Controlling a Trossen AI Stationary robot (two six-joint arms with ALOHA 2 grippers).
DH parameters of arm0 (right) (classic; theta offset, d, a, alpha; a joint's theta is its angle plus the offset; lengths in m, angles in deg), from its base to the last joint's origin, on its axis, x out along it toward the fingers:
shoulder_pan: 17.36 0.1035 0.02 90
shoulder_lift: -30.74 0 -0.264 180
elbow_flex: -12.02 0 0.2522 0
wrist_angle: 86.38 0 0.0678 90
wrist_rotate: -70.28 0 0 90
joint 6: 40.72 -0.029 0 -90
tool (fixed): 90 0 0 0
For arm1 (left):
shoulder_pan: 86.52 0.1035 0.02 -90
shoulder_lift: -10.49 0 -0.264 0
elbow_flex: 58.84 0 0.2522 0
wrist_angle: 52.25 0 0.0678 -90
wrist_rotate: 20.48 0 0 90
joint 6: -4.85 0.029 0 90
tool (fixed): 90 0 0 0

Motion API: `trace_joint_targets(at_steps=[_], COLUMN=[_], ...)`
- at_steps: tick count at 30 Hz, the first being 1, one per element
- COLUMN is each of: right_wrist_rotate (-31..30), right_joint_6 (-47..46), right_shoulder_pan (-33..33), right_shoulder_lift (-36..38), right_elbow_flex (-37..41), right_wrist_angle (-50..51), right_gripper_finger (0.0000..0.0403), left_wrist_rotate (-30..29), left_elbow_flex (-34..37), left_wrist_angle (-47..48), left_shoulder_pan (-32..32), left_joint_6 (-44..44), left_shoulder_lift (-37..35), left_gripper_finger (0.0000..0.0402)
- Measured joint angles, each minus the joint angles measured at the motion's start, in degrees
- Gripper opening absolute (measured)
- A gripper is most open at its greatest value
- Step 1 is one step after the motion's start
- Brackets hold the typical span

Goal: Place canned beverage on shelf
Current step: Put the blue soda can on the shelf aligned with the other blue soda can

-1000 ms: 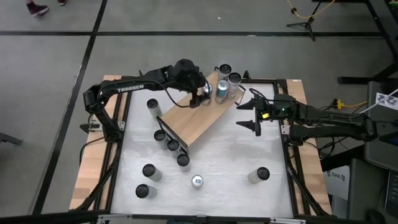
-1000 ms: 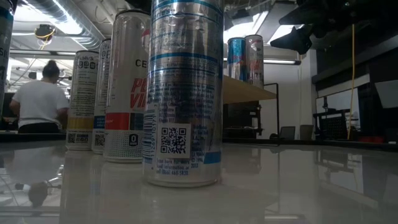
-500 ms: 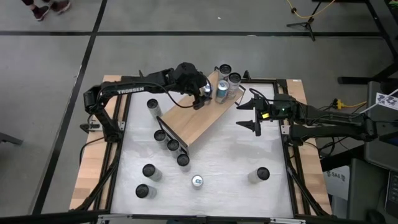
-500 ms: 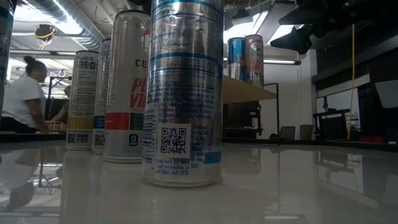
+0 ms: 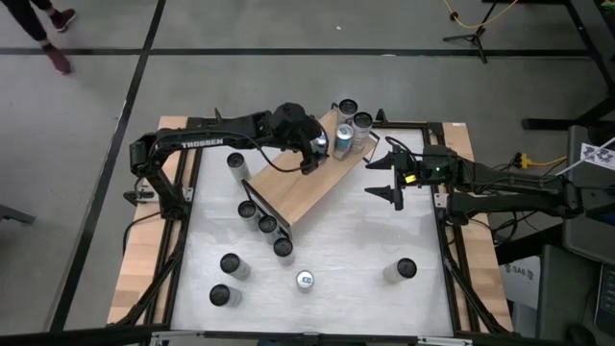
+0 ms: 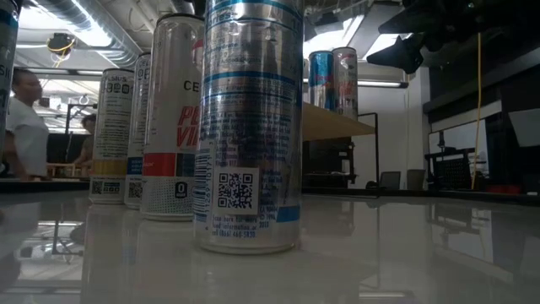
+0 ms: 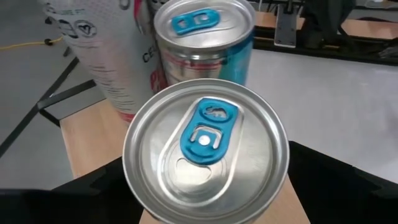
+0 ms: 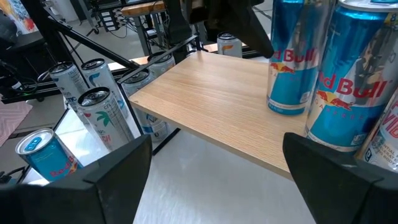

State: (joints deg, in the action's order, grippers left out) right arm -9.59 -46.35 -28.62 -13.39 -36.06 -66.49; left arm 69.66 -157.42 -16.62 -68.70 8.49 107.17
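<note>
White tabletop (image 5: 365, 250) under a dim workshop, a person (image 6: 21, 118) drifting across the far background, and all the action is up at the far end of the shelf (image 5: 298, 192). The left gripper (image 5: 309, 154) has slipped a touch along the board over the last second, easing toward its nearer end, and it has kept the same width throughout. Its fingers (image 7: 93, 186) stand spread wide on either side of the can (image 7: 205, 155), which sits upright right between them on the wood. By the look of it, that's a can let go rather than pinched, so the placement reads as done and only the retreat remains. The can is a silver slim one with a blue tab and shows no tilt. Just beyond the gripper stand three more cans, one blue-and-silver (image 7: 205, 37) and two whitish (image 7: 106, 56), close together at the shelf's end. The board itself is light-brown wood lying at an angle across the table. Well off to the side, the right gripper (image 5: 389, 178) waits over the table with its fingers spread and empty, facing the shelf edge.
</note>
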Motion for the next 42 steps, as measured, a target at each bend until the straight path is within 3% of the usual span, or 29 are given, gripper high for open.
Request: trace_joint_targets(at_steps=[11,22,38,42], right_wrist_rotate=[0.0,0.0,0.0,0.0], right_joint_6=[0.0,0.0,0.0,0.0], right_shoulder_pan=[0.0,0.0,0.0,0.0], right_shoulder_lift=[0.0,0.0,0.0,0.0], right_elbow_flex=[0.0,0.0,0.0,0.0], right_wrist_angle=[0.0,0.0,0.0,0.0], right_gripper_finger=[0.0356,0.0356,0.0356,0.0356], left_wrist_rotate=[-6.8,-6.2,17.0,19.1], left_elbow_flex=[0.0,-0.1,-0.1,-0.1], left_wrist_angle=[0.0,-0.1,0.3,0.3], left_shoulder_pan=[-1.4,-1.2,6.7,8.7], left_joint_6=[-0.2,0.9,10.2,11.6], left_shoulder_lift=[-0.1,-0.1,-0.1,-0.1], left_gripper_finger=[0.0325,0.0214,0.0213,0.0214])
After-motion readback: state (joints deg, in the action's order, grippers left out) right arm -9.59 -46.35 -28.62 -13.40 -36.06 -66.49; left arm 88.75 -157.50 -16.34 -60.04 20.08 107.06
